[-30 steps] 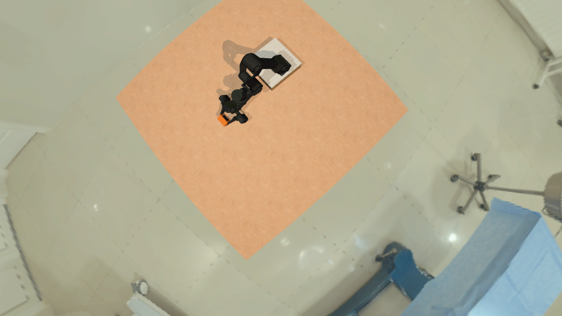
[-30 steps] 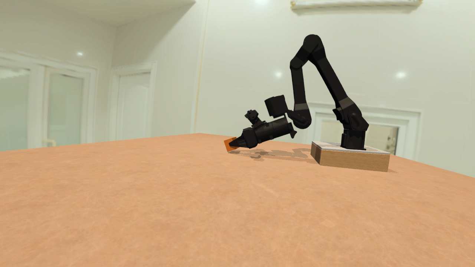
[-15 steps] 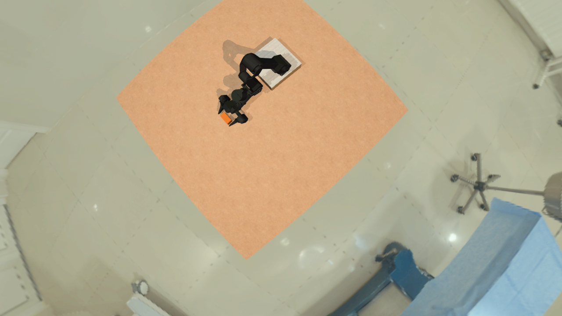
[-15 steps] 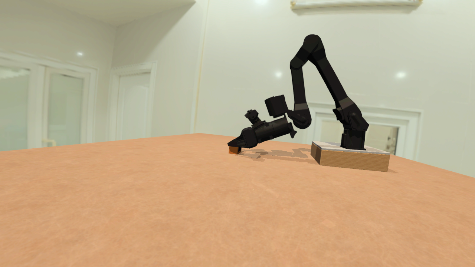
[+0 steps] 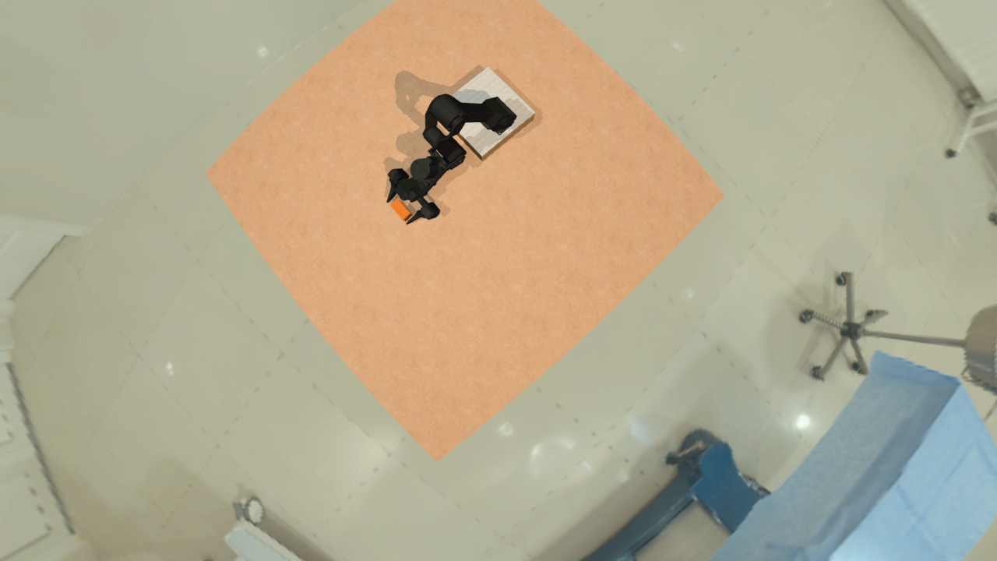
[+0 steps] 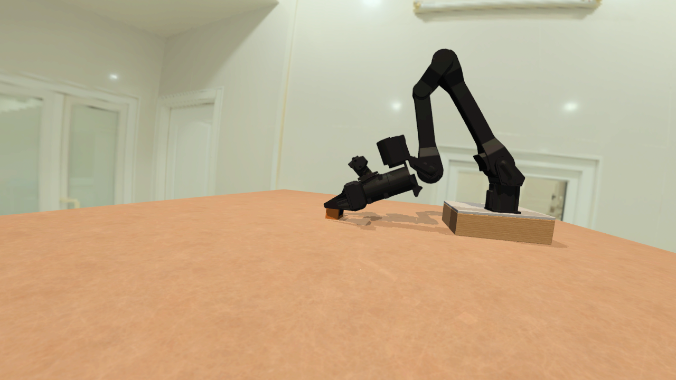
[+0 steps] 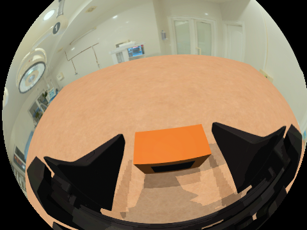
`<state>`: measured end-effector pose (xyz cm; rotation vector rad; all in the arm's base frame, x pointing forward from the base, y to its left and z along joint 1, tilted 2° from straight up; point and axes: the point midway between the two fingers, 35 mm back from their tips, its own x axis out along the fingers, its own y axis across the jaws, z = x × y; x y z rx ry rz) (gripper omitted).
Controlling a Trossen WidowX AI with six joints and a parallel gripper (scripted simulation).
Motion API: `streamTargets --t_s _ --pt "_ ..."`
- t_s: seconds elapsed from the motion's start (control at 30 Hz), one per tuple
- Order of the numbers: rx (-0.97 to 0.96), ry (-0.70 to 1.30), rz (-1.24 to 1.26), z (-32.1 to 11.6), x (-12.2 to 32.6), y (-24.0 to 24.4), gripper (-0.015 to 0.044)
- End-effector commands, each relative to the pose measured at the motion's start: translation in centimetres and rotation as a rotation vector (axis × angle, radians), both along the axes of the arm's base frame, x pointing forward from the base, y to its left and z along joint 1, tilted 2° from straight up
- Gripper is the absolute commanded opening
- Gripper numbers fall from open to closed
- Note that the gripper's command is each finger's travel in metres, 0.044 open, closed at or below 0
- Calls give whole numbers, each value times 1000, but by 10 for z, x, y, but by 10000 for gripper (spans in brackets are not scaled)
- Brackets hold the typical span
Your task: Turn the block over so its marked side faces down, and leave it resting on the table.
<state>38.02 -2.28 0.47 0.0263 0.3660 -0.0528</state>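
The orange block (image 5: 400,208) (image 6: 332,214) (image 7: 173,144) sits flat on the table (image 5: 487,293) (image 6: 283,293) (image 7: 160,86). Its top is plain orange. The black marked side (image 7: 173,166) is upright and faces back toward the arm, seen steeply in the wrist view. My gripper (image 5: 399,212) (image 6: 325,205) (image 7: 169,133) is open wide and low, tilted down toward the block. One finger stands on each side of the block, with a gap at both sides in the wrist view. The block's underside is hidden.
The arm stands on a wooden base with a pale top (image 5: 485,144) (image 6: 503,228), behind the gripper. The table's edges show in the top view, with the room floor (image 5: 209,432) around them. Shadows of the arm and fingers fall near the block.
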Motion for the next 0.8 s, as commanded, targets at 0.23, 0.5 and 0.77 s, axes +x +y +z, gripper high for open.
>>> streamTargets --t_s 0.23,0.5,0.77 --pt "2 0 -6 0 0 -1 440" --pt "8 128 -4 1 13 -2 440" --pt "25 423 1 36 7 -2 440"
